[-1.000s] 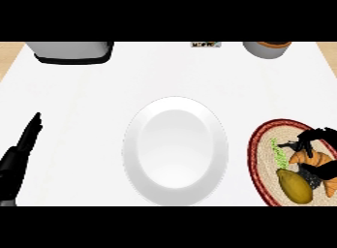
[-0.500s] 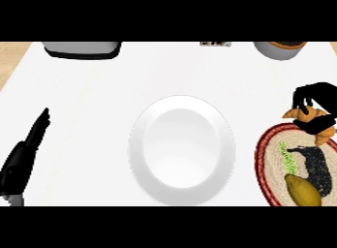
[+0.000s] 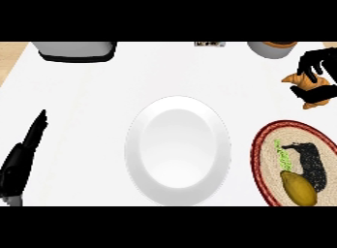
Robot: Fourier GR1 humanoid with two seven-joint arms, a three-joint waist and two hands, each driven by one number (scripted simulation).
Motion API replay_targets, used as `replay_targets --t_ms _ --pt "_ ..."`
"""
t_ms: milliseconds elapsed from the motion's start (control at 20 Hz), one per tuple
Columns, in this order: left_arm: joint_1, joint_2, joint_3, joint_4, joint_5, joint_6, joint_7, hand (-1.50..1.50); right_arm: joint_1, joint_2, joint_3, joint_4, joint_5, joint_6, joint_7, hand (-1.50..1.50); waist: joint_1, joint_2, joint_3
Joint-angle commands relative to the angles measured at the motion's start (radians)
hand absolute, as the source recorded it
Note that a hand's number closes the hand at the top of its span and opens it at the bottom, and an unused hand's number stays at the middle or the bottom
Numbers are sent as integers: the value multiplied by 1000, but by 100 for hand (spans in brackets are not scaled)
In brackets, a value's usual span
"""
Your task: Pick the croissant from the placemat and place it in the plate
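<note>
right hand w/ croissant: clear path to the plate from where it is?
Probably yes. The right hand holds the croissant beyond the placemat, and only bare counter lies between it and the plate. The plate holds nothing.

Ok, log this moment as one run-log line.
right hand: shut on croissant, off placemat | plate: bare | left hand: open at left edge

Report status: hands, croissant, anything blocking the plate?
Right robot hand shut on croissant, lifted off placemat. Left robot hand open, resting at left edge. Plate bare, nothing blocking.
</note>
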Motion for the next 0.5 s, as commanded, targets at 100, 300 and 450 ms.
replay_targets --t_ms 100,300,450 --pt "47 -2 15 -51 -9 17 16 0 22 -3 -45 -109 -124 148 -200 150 -21 -10 -1" --pt "55 8 33 -49 12 -12 4 0 48 28 -14 -330 -180 314 -94 150 -39 -16 -2" --pt "83 -10 28 -52 4 -5 7 0 83 83 15 -485 -205 357 -14 150 -36 -14 -3"
